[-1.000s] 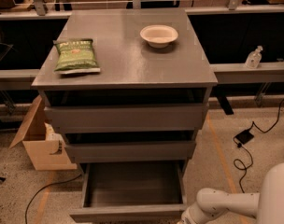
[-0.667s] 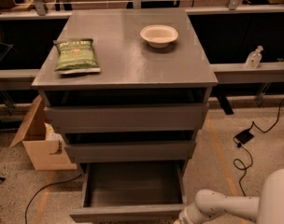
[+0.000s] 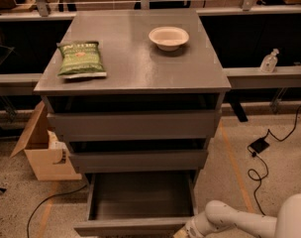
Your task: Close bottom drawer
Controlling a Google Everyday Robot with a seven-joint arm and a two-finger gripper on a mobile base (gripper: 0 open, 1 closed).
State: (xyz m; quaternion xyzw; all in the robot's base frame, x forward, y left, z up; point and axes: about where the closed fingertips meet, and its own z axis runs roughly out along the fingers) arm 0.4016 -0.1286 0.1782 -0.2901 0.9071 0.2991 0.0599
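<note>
One gripper (image 3: 186, 230), at the end of the white robot arm (image 3: 225, 221), sits at the lower edge of view and is mostly cut off, so I cannot tell whether it is spread or closed. Just to its left, touching or nearly so, is the right end of the slim front panel of the plain dark-grey bottom drawer (image 3: 130, 226). The drawer stands pulled well out, its tray reaching away from the gripper toward the cabinet.

The step in hand looks like the approach to the push. The next move calls for a steady shove straight away from the gripper, ideally nearer the panel's middle so the drawer does not skew.

Beyond and above sit the medium grey drawer (image 3: 138, 158) and the tall grey top drawer (image 3: 135, 124), both slightly out. Farthest away, on the flat grey cabinet top (image 3: 140, 68), lie a green snack bag (image 3: 81, 59) and a pale round bowl (image 3: 169, 37).
</note>
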